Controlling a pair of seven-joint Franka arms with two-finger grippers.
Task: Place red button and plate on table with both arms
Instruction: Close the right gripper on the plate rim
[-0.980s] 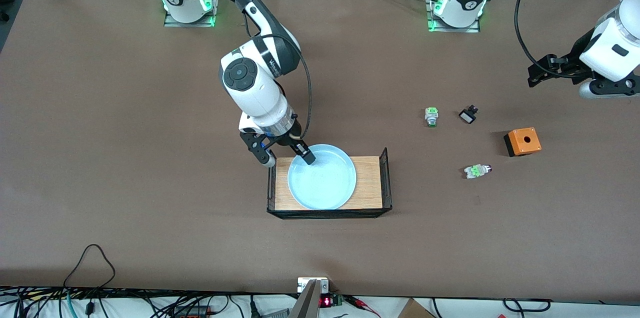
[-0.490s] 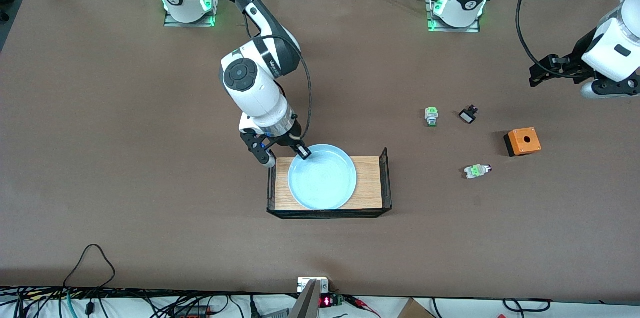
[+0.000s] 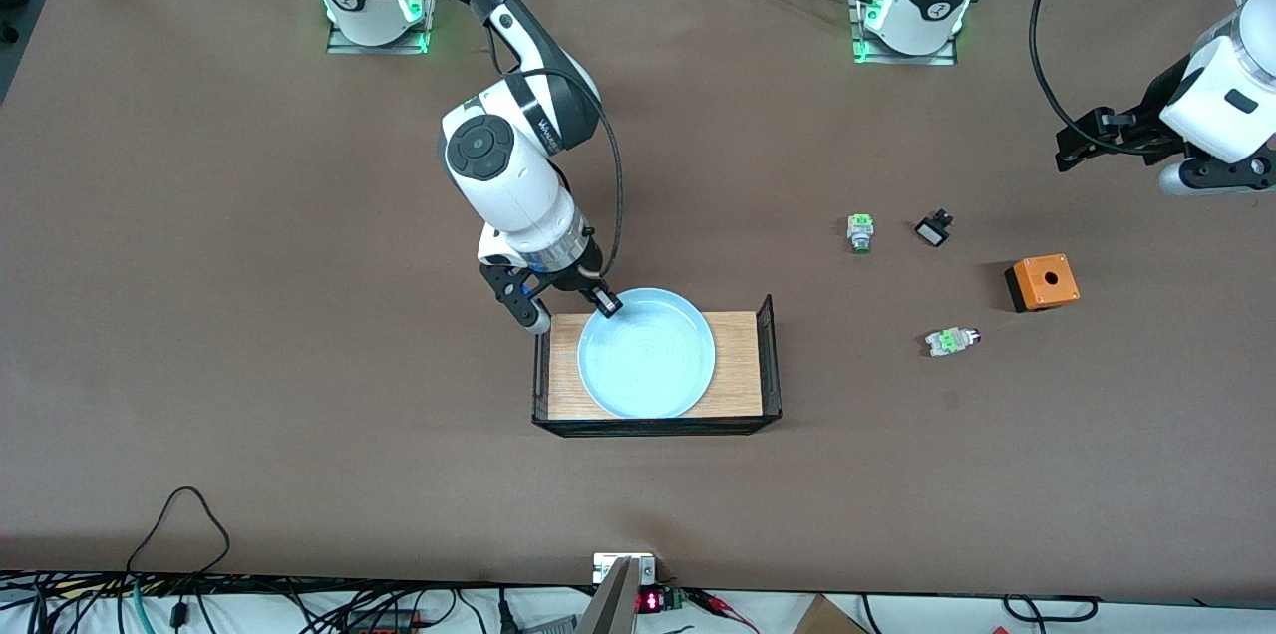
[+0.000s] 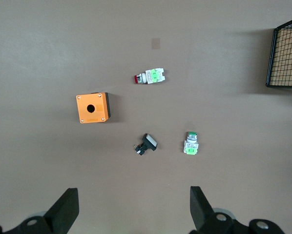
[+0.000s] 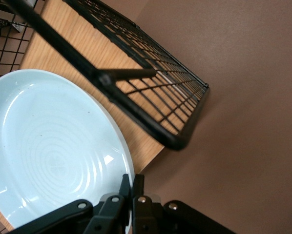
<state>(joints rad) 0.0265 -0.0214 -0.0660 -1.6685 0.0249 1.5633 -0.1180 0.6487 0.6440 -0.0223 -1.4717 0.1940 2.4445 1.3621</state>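
The right claw (image 3: 601, 303) has its 2 fingers pinched tight on the rim of the plate (image 3: 648, 355), at the edge farthest from the front camera; the right wrist view shows them closed on that rim with almost no gap. The plate is still over the wood-topped rack (image 3: 738, 385) with its black mesh ends, so it has not reached the table (image 3: 249, 315) yet. Whether it has lifted clear of the wood is hard to tell.

The left claw (image 3: 1082, 141) hangs over the table at the left arm's end, fingers spread wide with nothing between them, as the left wrist view shows. It is well apart from the red button (image 3: 952, 341), which lies on its side on the table, nearer the front camera than the orange box (image 3: 1042, 282), the green-capped button (image 3: 860, 232) and the small black-and-white part (image 3: 933, 229).

By my reading, the job is at an early stage: 1 grasp is made, none of the 2 placements is finished. Left to do: carry the plate off the rack and set it down on bare table, and have the left arm come down, grip the red button and place it.
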